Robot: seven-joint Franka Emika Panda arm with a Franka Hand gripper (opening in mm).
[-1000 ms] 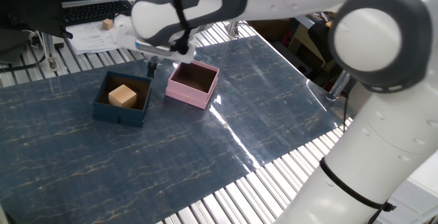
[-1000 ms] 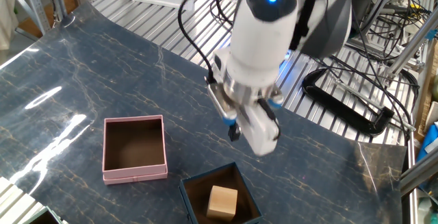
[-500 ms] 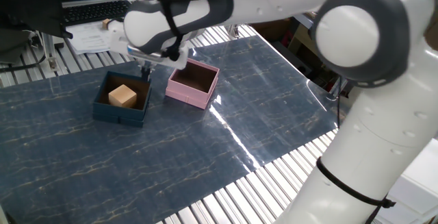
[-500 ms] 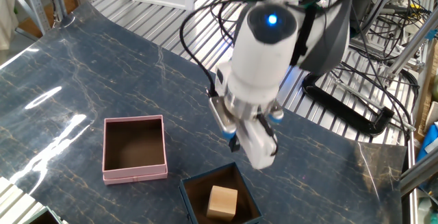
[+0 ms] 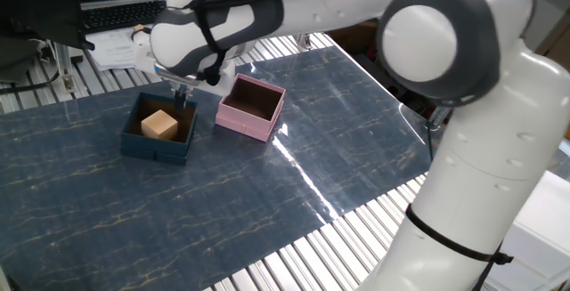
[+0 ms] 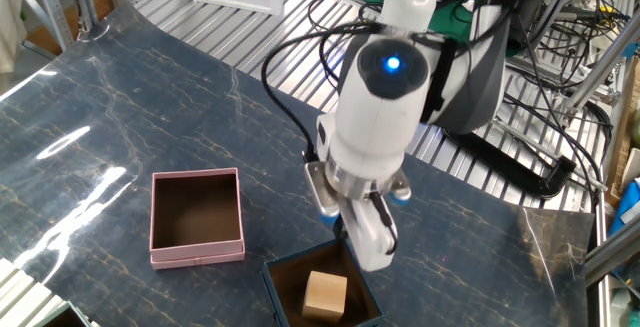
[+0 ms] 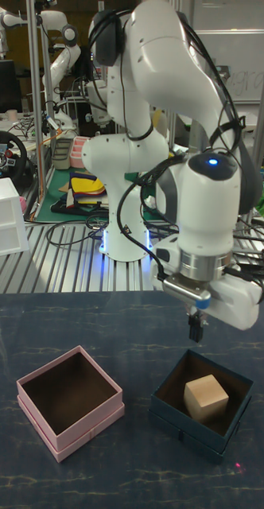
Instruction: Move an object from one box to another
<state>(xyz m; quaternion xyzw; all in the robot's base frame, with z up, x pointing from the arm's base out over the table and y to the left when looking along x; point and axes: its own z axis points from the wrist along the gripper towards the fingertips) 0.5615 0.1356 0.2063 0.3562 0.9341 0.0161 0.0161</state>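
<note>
— What is the table (image 5: 178, 202) like?
— It is dark blue with thin pale lines, like marble. It shines where the light hits it. Around it are silver metal slats (image 6: 250, 27).

— What is at the back?
— A black keyboard (image 5: 125, 12), some white papers (image 5: 120, 49), and a small tan block (image 5: 139, 32) sitting on the papers.

— And on the other side?
— A white drawer box (image 7: 6, 216), a black steering wheel (image 7: 5, 153), a tray of colored things (image 7: 84, 189), and lots of black cables (image 6: 540, 87). There is another white robot arm (image 7: 56, 48) far behind.
</note>
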